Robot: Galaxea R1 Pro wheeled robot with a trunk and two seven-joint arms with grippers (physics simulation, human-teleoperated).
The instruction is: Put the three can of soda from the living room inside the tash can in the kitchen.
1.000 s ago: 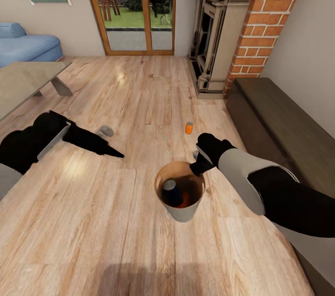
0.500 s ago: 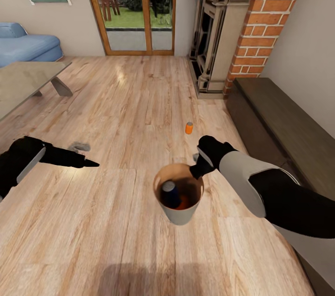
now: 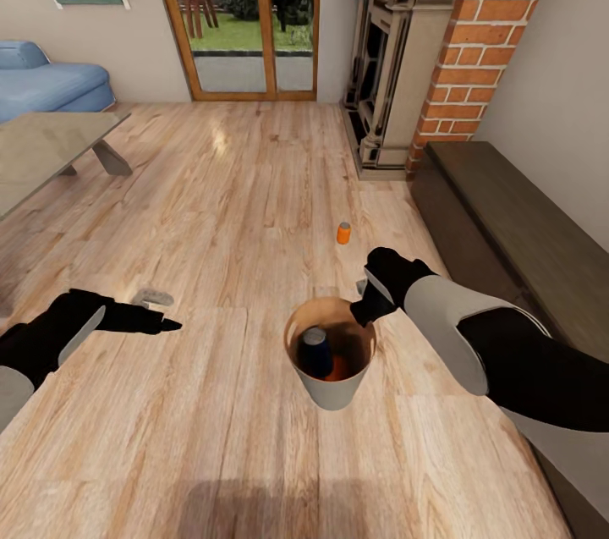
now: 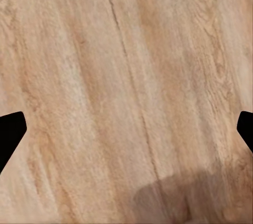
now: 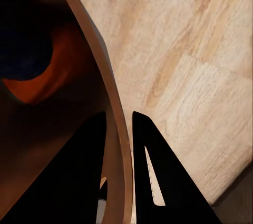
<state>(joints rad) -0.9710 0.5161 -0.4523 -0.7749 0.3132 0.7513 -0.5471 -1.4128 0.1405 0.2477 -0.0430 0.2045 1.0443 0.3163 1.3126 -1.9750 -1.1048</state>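
Right gripper [image 3: 365, 312] jaws clamp the trash can [image 3: 334, 391] rim; left gripper [image 3: 166, 324] jaws apart.

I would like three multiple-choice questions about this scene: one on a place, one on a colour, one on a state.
1. Where is the lone orange can?
A. on the floor
B. on the sofa
C. on the low cabinet

2. Which colour is the upright can inside the bin?
A. green
B. dark blue
C. white

3. What does the right end effector hold?
A. nothing
B. a can
C. the bin's rim

Key: 1 A, it stands on the wood planks; 2 B, dark blue under a silver top; 3 C, the right wrist view shows fingers either side of the rim.
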